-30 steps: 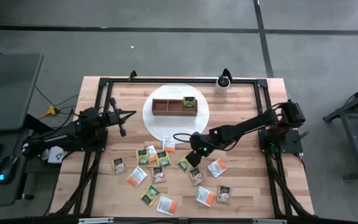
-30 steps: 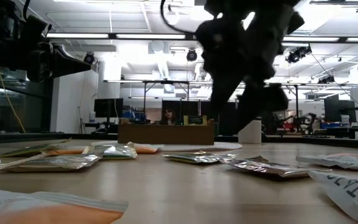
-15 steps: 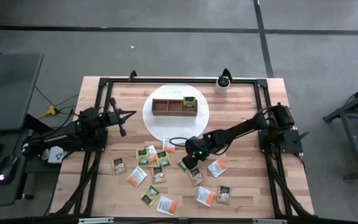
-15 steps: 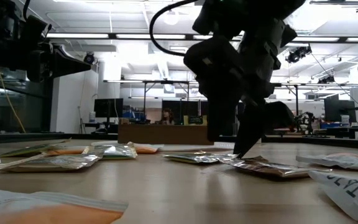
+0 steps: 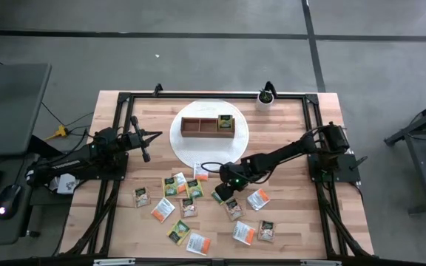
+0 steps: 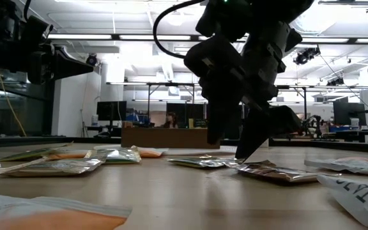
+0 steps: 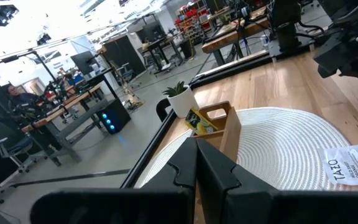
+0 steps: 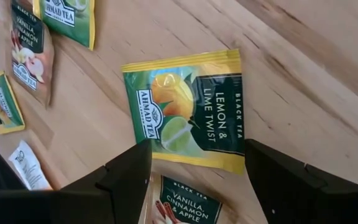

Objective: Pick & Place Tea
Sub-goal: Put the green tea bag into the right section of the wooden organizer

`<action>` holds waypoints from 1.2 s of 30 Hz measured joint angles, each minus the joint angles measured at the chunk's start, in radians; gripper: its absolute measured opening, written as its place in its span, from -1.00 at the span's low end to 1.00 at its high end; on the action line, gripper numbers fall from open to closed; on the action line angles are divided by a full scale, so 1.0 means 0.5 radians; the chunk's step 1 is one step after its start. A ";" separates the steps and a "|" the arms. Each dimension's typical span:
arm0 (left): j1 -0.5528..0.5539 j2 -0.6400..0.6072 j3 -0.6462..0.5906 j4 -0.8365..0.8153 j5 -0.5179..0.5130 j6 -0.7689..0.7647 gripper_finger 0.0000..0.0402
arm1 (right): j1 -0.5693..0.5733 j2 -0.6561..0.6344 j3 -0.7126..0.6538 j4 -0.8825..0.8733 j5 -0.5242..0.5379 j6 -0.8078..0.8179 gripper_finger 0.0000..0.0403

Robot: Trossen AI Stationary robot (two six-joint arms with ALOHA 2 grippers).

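— Where are our right gripper (image 5: 224, 193) jaws?
— Spread wide, one on each side of the lemon-lime sachet (image 8: 188, 111), which lies flat on the surface (image 5: 294, 214).
— And the left gripper (image 5: 145, 151)?
— At nine o'clock, jaws pressed together, above the surface. Other sachets (image 5: 191, 216) lie around six o'clock.

Wooden box (image 5: 208, 126) on round mat (image 5: 183, 144), far side; 1 sachet (image 5: 225, 123) in its right compartment; potted plant (image 5: 265, 97) behind-right.
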 joint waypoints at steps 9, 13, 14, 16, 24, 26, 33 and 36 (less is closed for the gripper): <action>0.001 0.000 0.000 0.000 0.000 0.000 -1.00 | 0.000 0.064 -0.001 0.025 -0.036 0.039 -0.01; 0.000 0.000 0.000 0.000 0.000 0.000 -1.00 | 0.000 0.085 0.001 0.061 -0.061 0.054 -0.14; 0.000 0.000 0.000 0.000 0.000 0.000 -1.00 | 0.000 0.085 0.001 0.062 -0.059 0.054 -0.17; 0.000 0.000 0.000 0.000 0.000 0.000 -1.00 | 0.000 0.087 0.001 0.060 -0.053 0.054 -0.23; 0.001 0.000 0.000 0.000 0.000 0.000 -1.00 | 0.001 0.088 -0.003 0.038 -0.036 0.059 -0.54; 0.001 0.000 0.000 -0.001 0.000 0.000 -1.00 | 0.001 0.089 -0.003 0.033 -0.033 0.077 -0.65; 0.000 0.000 -0.001 0.000 0.000 0.000 -1.00 | 0.002 0.089 -0.006 0.034 -0.027 0.075 -0.98; 0.000 0.000 -0.001 0.000 0.000 0.000 -1.00 | -0.011 0.091 -0.006 0.046 -0.069 0.045 -0.99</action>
